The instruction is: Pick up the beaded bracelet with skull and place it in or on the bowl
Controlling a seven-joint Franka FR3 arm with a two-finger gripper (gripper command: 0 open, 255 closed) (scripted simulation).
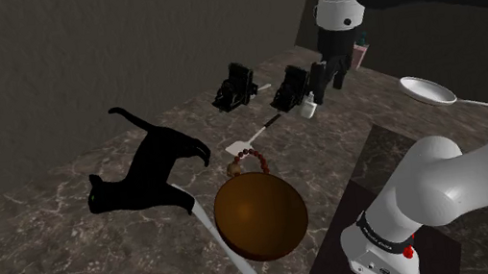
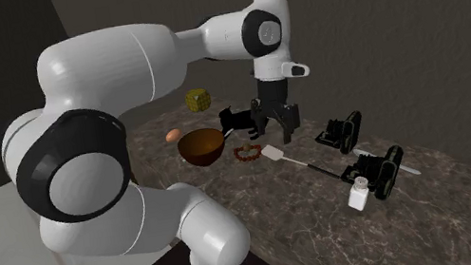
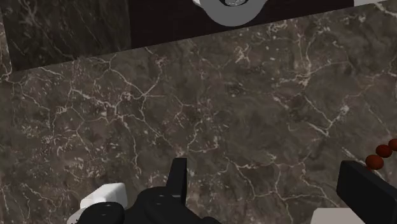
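One relation decides our next move: the bracelet lies off to one side of the open jaws, not between them. Reading the shoulder view from its left, we first pass the black cat figure (image 1: 140, 169) on the dark marbled counter (image 1: 53, 248). Next comes the brown bowl (image 1: 261, 218), and at its far rim the beaded bracelet (image 1: 248, 165), a small loop of reddish-brown beads flat on the stone. It touches the bowl or very nearly does; we cannot tell which. A white spatula (image 1: 238, 146) lies just beyond it. Further right and higher hangs the gripper (image 1: 327, 86), well clear of the counter. From there the bracelet sits down and to the left, toward the bowl.

The second exterior view agrees: bowl (image 2: 202, 146), then bracelet (image 2: 246, 154), then gripper (image 2: 273, 131) above and a little to the right of the loop. In the wrist view the two fingers (image 3: 178, 178) stand wide apart with marble and part of the pale spatula head between them. A few beads (image 3: 382, 151) show just past the outer side of the other finger.

We judge that the hand must shift sideways toward the bowl before it goes down. The loop looks roughly round, so no long axis dictates wrist angle. We cannot make out the skull.
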